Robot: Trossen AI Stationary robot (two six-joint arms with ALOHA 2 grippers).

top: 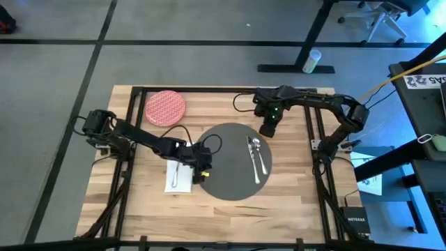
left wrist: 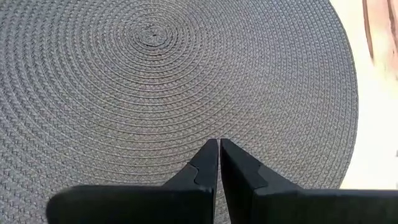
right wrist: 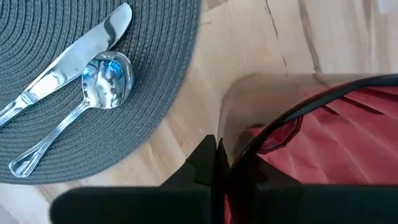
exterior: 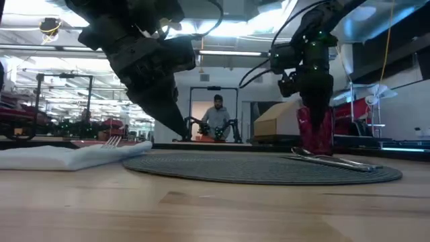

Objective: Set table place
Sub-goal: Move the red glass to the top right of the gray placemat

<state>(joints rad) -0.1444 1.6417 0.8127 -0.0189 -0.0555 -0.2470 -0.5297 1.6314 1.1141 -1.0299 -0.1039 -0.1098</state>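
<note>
Your right tool (top: 267, 130) was the one doing the work here: clenched onto the rim of the dark red cup (right wrist: 323, 140), one finger inside the wall and one outside going by the right wrist view, and parked just off the far right edge of the grey mat (top: 233, 162). In the low view the cup (exterior: 316, 132) hung straight down under the tool, upright, bottom at or just above the counter (top: 293, 183); I couldn't tell if it was actually touching. So the relation that mattered: cup beside the mat, not on it, with the knife (top: 254, 157) and spoon (top: 258, 155) lying side by side on the mat's right half, just toward the near side of the tool, long axes running near to far and heads pointing at the cup. My guess is the next bit only needed a short straight drop and a release, keeping clear of those two heads. Your left tool (top: 203, 167) was pinched shut on nothing, tips over the mat's left edge and pointing in across the weave. Just to its left the fork (top: 177, 173) lay on the white napkin (top: 179, 176). The red plate (top: 165, 107) sat at the far left corner of the counter, well apart from the mat, and the left arm was clearly nearer to it.
</note>
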